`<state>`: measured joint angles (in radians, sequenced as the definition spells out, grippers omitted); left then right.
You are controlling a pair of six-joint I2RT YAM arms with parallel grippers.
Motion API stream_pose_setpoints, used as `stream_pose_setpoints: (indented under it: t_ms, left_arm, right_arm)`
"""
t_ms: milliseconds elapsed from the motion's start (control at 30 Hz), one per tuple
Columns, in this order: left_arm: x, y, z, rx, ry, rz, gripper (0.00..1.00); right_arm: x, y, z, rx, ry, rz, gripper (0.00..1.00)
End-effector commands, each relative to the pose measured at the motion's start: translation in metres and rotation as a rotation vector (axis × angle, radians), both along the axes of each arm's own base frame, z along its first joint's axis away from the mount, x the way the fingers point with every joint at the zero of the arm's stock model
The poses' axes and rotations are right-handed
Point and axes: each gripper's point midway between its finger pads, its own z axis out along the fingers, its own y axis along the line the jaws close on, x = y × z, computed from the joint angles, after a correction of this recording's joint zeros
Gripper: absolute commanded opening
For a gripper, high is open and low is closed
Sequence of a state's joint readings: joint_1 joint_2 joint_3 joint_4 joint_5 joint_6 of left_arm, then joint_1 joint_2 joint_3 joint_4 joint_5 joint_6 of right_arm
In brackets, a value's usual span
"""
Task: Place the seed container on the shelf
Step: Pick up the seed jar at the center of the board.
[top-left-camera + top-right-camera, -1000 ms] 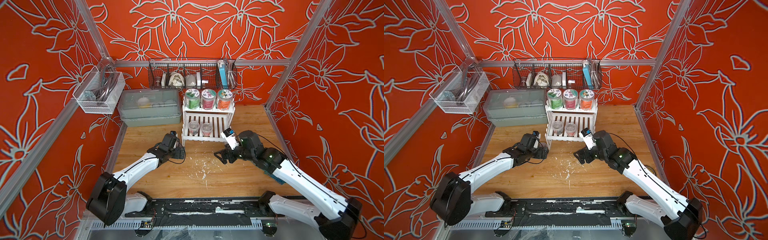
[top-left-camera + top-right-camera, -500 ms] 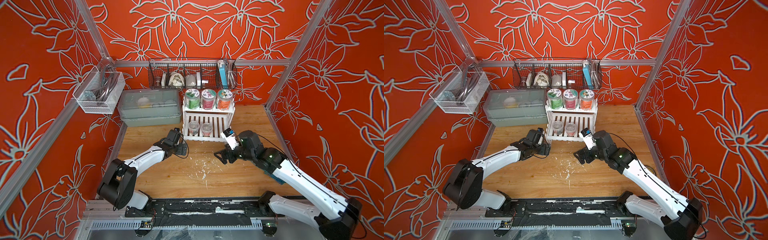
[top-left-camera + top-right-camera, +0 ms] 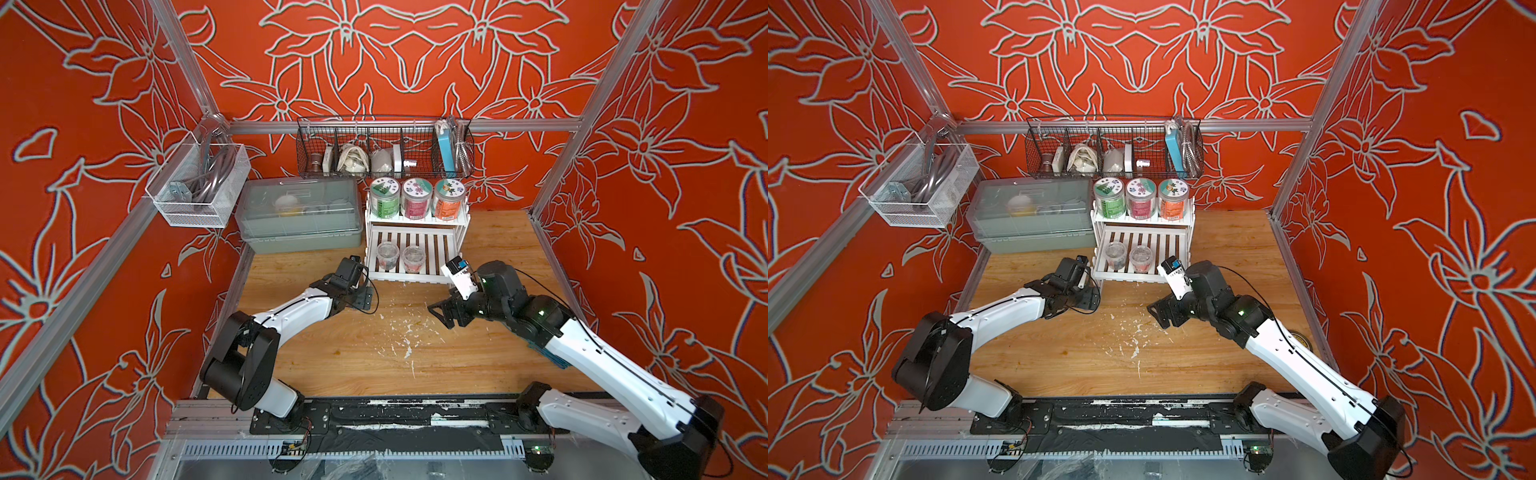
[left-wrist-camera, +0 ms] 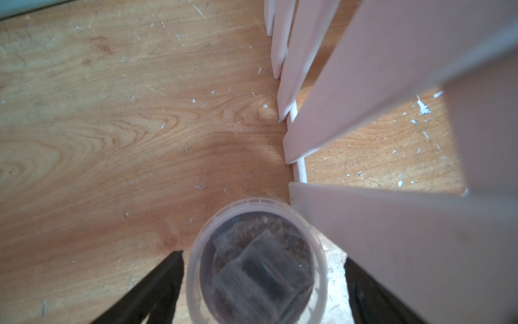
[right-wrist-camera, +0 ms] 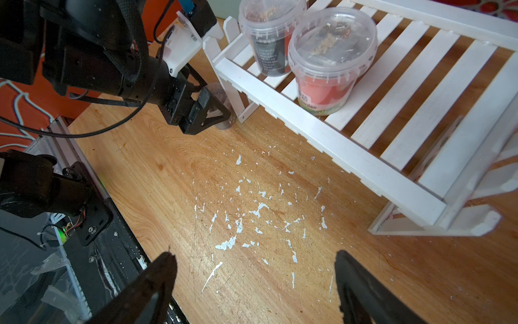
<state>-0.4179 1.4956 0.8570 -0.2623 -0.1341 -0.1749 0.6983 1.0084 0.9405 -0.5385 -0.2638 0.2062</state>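
Shelf: white, slatted. On it stood a green jar, pink jar, orange jar. Behind it, walls were orange-red with pale flower outlines

The left claw sits low, jaws parted, at the shelf's left front corner. The right claw gapes empty off its right front corner.

My left arm and right arm wear white shells between bulky black joints; black cables loop past each wrist; a green light glows on one right-arm joint; my right gripper has black wedge fingers.
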Motion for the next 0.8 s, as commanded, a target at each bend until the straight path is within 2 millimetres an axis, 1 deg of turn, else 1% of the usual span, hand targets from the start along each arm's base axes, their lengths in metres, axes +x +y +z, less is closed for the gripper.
stream_pose_setpoints:
  t_ms: [0, 400, 500, 567, 767]
  left_arm:
    - [-0.001, 0.003, -0.002, 0.015, 0.026, 0.003, 0.86]
    - [-0.003, 0.004, -0.003, 0.021, 0.038, 0.007, 0.78]
    - [-0.004, 0.005, -0.003, 0.022, 0.040, 0.007, 0.73]
    - [-0.005, 0.005, -0.003, 0.020, 0.042, 0.008, 0.72]
    - [-0.011, 0.004, 0.009, -0.018, 0.040, 0.027, 0.66]
  right_arm:
    - [0.002, -0.003, -0.005, -0.018, -0.012, -0.002, 0.91]
    - [0.002, -0.003, -0.007, -0.026, -0.016, -0.002, 0.92]
    - [0.003, -0.004, -0.007, -0.028, -0.018, -0.003, 0.92]
    - [0.003, -0.004, -0.007, -0.030, -0.019, -0.003, 0.92]
    - [0.002, -0.004, -0.005, -0.026, -0.023, -0.004, 0.92]
